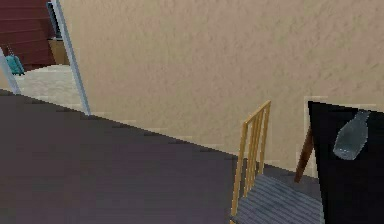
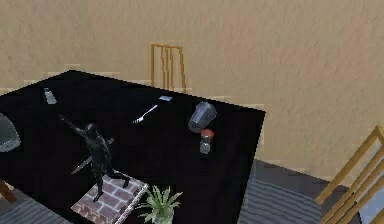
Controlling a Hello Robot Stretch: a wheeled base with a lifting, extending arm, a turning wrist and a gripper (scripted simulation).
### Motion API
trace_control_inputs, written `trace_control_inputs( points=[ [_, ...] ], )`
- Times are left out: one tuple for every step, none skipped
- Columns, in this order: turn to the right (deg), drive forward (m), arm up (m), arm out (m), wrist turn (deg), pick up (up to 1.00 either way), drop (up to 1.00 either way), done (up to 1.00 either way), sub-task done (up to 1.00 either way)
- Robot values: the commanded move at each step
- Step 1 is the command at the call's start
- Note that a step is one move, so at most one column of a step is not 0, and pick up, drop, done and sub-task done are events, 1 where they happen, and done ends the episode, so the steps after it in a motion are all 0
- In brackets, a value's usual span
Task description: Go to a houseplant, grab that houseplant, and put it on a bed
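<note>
Houseplant (image 2: 160, 205) at the arm side view's bottom centre, on the black worktop's (image 2: 120, 95) near edge, seemingly well placed for grabbing; I cannot tell the claw's state.

one black table (image 2: 100, 100) is counted in the arm side view. three wooden chairs are counted there: one chair (image 2: 168, 65) at the upper middle, one chair (image 2: 358, 178) at the right edge and one chair at the lower left. on the table are counted one dark statue (image 2: 98, 150), one houseplant (image 2: 160, 205), one fork (image 2: 147, 115), one grey cup (image 2: 203, 115), one red-capped bottle (image 2: 207, 143), one shaker (image 2: 47, 96) and one small flat card (image 2: 166, 98). in the forward view are counted one slatted chair (image 1: 258, 150) at the lower right, one clear glass bottle (image 1: 350, 135) and one doorway (image 1: 70, 55) at the upper left. whether the slatted chair makes a fourth cannot be told.
</note>
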Motion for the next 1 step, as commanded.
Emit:
trace_control_inputs(
  points=[
    [0.0, 0.0, 0.36, 0.0, 0.0, 0.0, 0.0, 0.0, 0.0]
  ],
)
